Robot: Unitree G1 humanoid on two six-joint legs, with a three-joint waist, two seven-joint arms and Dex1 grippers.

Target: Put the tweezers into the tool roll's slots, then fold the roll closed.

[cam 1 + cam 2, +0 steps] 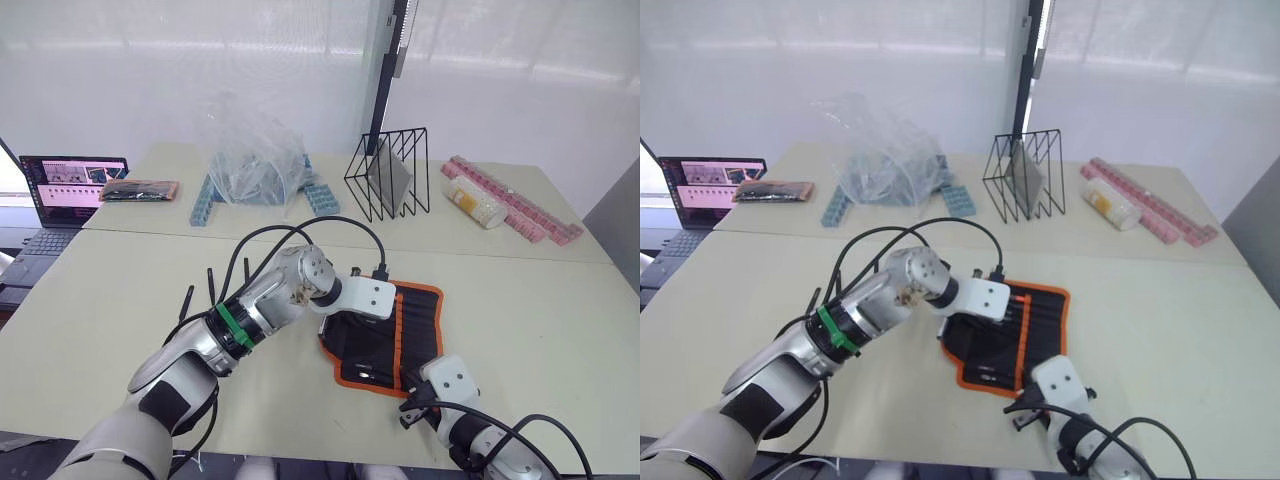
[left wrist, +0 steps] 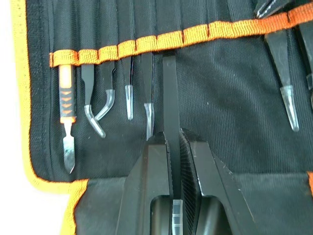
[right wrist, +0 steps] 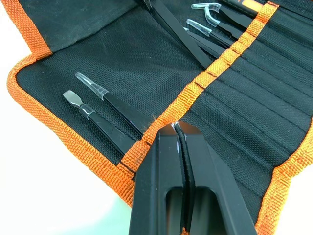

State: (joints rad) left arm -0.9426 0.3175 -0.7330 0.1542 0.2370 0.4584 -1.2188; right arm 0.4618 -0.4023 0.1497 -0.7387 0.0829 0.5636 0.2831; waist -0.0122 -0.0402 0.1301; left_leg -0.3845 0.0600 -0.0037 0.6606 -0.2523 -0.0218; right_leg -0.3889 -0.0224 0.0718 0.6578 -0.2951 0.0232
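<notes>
Black fabric tool roll [image 1: 385,335] lying open near the front edge of the table [image 1: 560,310], orange trim outlining it, inner face up. Left gripper [image 2: 172,147] reaching over the roll, clenched on one slim black pair of tweezers [image 2: 169,98] whose upper end meets the orange strip [image 2: 161,41] dividing the slots [image 2: 142,29]. Seated beside it along the same strip: an orange-handled blade tool [image 2: 67,112], two bent-tip pairs [image 2: 95,110] and two straight pairs with clear tip caps [image 2: 129,100]; a further capped pair [image 2: 286,88] well apart on the other side. Right gripper [image 3: 177,134] at the roll's front edge, fingers closed with the tips pressed to the orange strip, apparently pinning the fabric; whether any fabric is caught between them cannot be told. More black tweezers [image 1: 212,285] lying on the bare table just beyond the left forearm, towards the left edge.

Step in hand, as judged: insertion of a pair of tweezers into a free slot, with loose pairs left to fetch and the fold not yet begun. Next move calls for sliding the held pair straight along its own length under the strip, keeping it in line with the chosen pocket and clear of the neighbouring capped tip, with the roll held flat against the push.
</notes>
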